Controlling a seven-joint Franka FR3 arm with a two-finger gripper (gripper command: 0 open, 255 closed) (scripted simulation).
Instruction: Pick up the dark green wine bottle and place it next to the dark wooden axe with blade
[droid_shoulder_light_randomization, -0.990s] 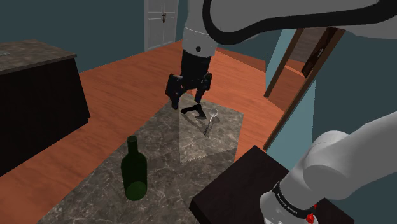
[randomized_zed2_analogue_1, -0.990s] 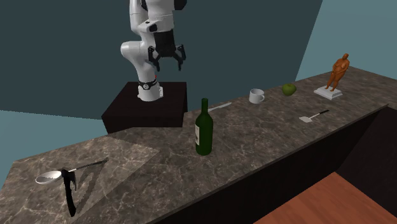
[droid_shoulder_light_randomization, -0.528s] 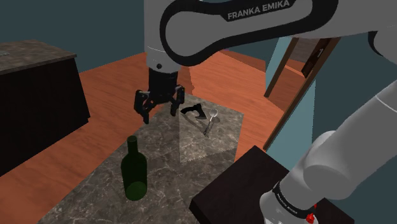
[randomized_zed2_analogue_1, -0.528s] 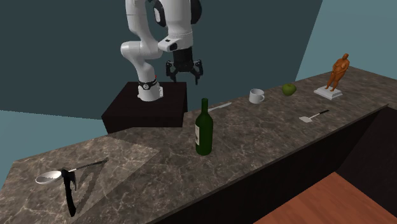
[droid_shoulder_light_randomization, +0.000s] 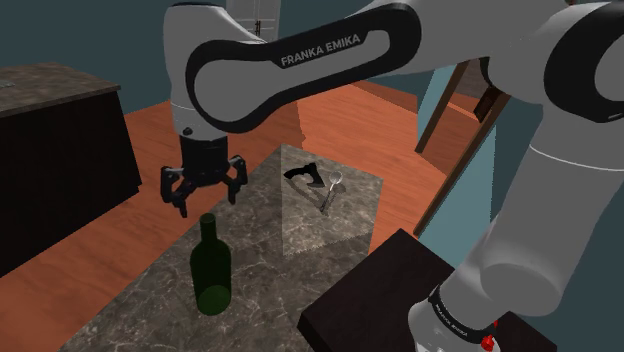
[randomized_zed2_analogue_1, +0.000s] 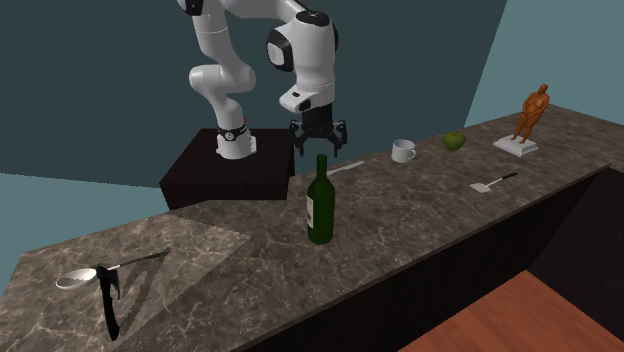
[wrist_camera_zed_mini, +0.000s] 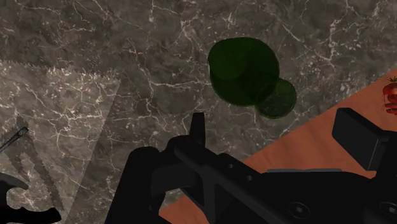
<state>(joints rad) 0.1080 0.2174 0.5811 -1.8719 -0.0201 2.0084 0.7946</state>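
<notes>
A dark green wine bottle (droid_shoulder_light_randomization: 210, 266) stands upright on the marble counter (droid_shoulder_light_randomization: 300, 240); it is also in the second exterior view (randomized_zed2_analogue_1: 320, 205). My gripper (droid_shoulder_light_randomization: 205, 192) hangs open just above its neck, a little toward the shoulder view's left, empty. From the other side the gripper (randomized_zed2_analogue_1: 320, 146) sits right over the bottle's top. In the wrist view the bottle (wrist_camera_zed_mini: 245, 71) lies ahead of the spread fingers, not between them. The dark axe (droid_shoulder_light_randomization: 303, 176) lies at the counter's far end, also seen in the second exterior view (randomized_zed2_analogue_1: 110, 298).
A metal spoon (randomized_zed2_analogue_1: 76, 279) lies beside the axe. Along the counter beyond the bottle are a white mug (randomized_zed2_analogue_1: 403, 150), a green apple (randomized_zed2_analogue_1: 455, 140), a spatula (randomized_zed2_analogue_1: 494, 183) and an orange statuette (randomized_zed2_analogue_1: 530, 115). My dark stand (droid_shoulder_light_randomization: 385, 290) borders the counter.
The gripper has swung from over the axe's end of the counter toward the bottle and come lower, now above its neck. It stayed open. The bottle has not moved.
</notes>
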